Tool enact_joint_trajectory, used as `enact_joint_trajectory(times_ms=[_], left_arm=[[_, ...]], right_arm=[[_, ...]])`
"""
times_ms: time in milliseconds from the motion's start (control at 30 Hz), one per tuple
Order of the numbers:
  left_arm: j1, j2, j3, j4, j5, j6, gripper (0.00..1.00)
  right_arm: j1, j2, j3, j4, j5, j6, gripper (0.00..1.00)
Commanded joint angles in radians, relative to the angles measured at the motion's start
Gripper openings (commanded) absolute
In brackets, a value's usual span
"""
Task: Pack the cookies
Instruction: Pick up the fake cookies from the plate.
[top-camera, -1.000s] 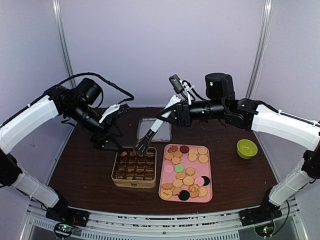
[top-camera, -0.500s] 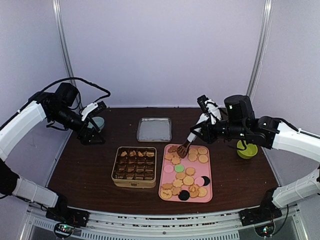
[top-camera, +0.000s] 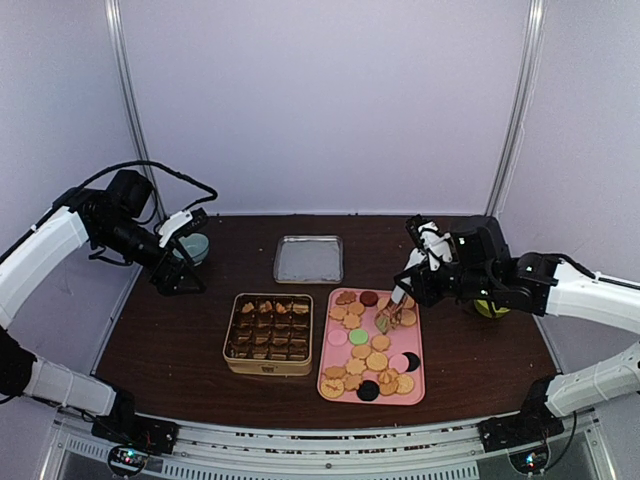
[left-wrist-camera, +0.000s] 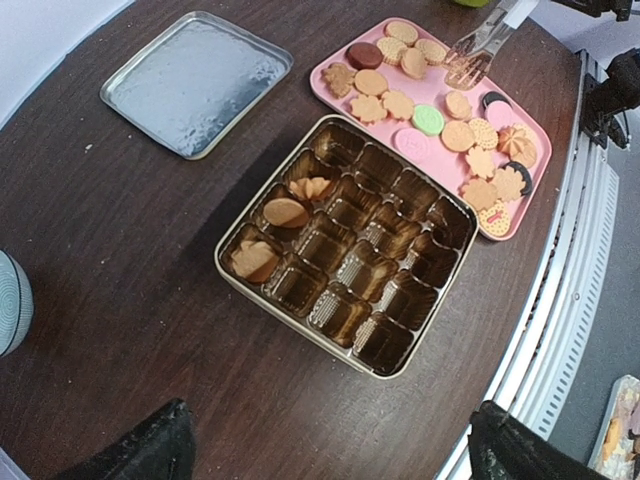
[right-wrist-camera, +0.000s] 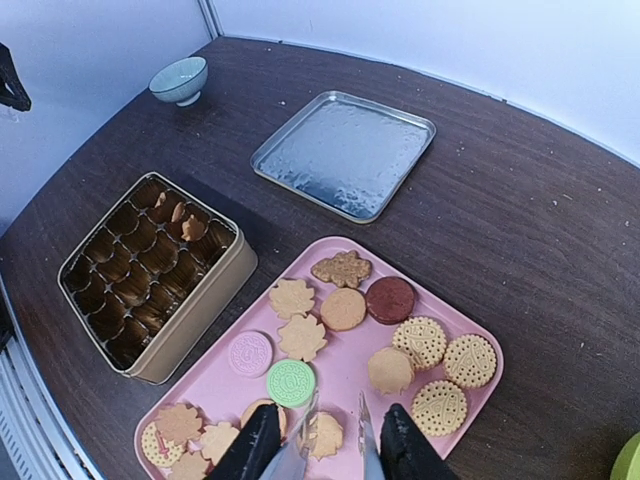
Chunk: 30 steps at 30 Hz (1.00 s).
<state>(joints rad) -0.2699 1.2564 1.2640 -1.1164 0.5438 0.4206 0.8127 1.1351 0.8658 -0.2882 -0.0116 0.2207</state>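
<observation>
**Packing barely begun: three cookies in the tin, the tray crowded**

The cookies (top-camera: 377, 360) lie mostly on the pink tray (right-wrist-camera: 345, 355), which sits near the front edge of the table (top-camera: 170, 340), right of centre. There are some two dozen rounds, leaves and flowers, mostly tan with a few pink, green and dark ones. Only three sit in the gold tin (top-camera: 268, 367) just beside the tray's left edge, all in its far row of compartments. The other cups show empty.

I judge the job to be at an early stage. Nearly everything is left to carry over, and the metal lid (top-camera: 308, 258), lying apart toward the table's back edge, is not yet on.

The right gripper (right-wrist-camera: 330, 455) pinches a pair of metal tongs (left-wrist-camera: 478, 52). Their tips hang parted over a leaf-shaped cookie (right-wrist-camera: 325, 437) next to the green one, and I cannot tell whether they touch it. The left gripper (left-wrist-camera: 335, 455) is spread wide and holds nothing. It hangs near the table's back left corner beside a small teal bowl (top-camera: 195, 246).
</observation>
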Motion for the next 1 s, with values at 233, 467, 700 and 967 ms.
enact_joint_trajectory(times_ms=[233, 467, 700, 967], left_arm=[[0.013, -0.020, 0.006, 0.010, -0.027, 0.032, 0.98], [0.015, -0.011, 0.025, 0.011, -0.028, 0.034, 0.98], [0.015, -0.019, 0.024, 0.008, -0.033, 0.035, 0.98], [0.015, -0.035, 0.012, 0.007, -0.036, 0.037, 0.98]], right_arm=[[-0.004, 0.018, -0.053, 0.089, -0.014, 0.039, 0.41], [-0.004, 0.032, -0.064, 0.092, -0.038, 0.046, 0.43], [-0.004, 0.045, -0.102, 0.140, -0.061, 0.061, 0.42], [-0.001, 0.088, -0.094, 0.165, -0.081, 0.057, 0.33]])
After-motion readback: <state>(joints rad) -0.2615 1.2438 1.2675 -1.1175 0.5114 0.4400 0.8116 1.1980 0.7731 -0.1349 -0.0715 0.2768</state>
